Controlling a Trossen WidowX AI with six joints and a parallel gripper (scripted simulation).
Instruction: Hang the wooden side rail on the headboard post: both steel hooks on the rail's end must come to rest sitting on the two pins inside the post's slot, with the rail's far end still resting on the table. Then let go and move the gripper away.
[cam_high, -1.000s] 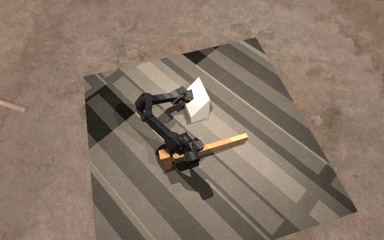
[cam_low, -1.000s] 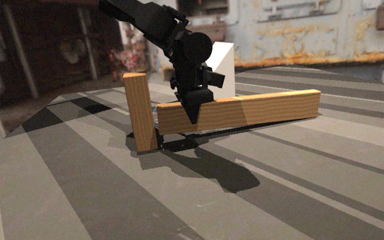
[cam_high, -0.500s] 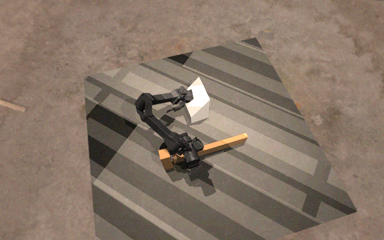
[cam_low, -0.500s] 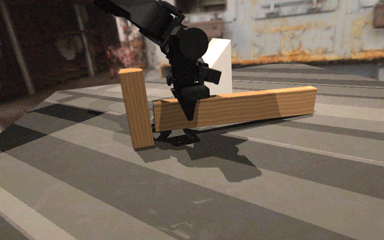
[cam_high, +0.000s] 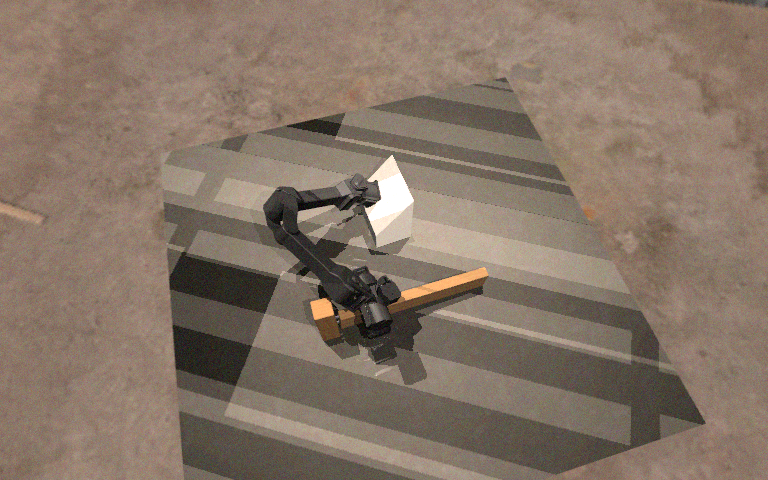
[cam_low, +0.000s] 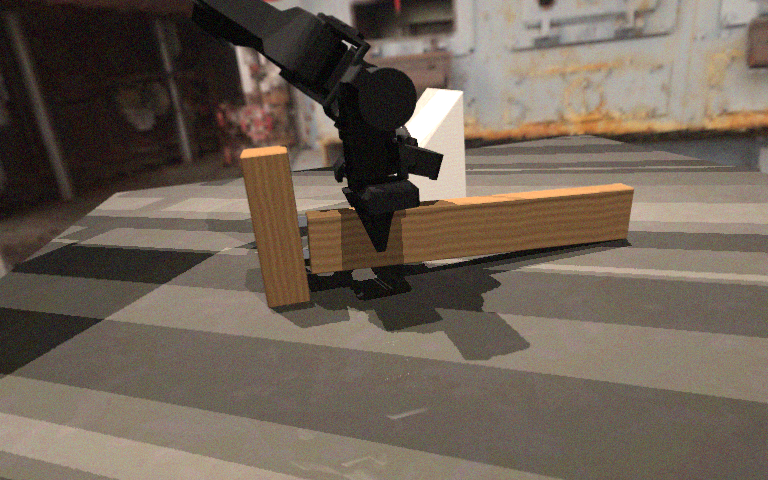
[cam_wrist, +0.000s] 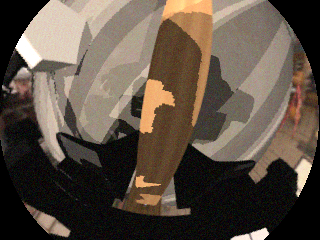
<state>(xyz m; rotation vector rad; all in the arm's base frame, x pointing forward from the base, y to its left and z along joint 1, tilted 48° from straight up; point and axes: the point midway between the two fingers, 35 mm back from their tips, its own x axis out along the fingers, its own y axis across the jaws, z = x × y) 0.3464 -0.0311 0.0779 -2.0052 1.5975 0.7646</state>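
At the left of the striped table (cam_low: 141, 339) stood the headboard post (cam_low: 274, 226), upright, its narrow face turned toward the rail. Just right of it, across a slim dark gap where I could make out a bit of grey steel but not the hooks or pins themselves, began the wooden side rail (cam_low: 509, 221). Its near end was lifted off the table beside the post, while its long axis ran away to the right and sloped down until the far end rested on the table. Over the raised end, close to the post, the gripper (cam_low: 378, 232) came down from above with its fingers clamped across the rail's thickness, one dark fingertip showing against the near face. From the wrist view the rail (cam_wrist: 175, 87) stretched straight away from the fingers, lengthwise.

Everything seemed to hinge on that short gap: the post lay directly left of the gripper, along the rail's own line, so I judged the hooked end needed to seat on the pins inside the slot before any release. Whether they were already seated I couldn't tell. Further right and behind stood a white block (cam_low: 444, 147), well apart from the work.
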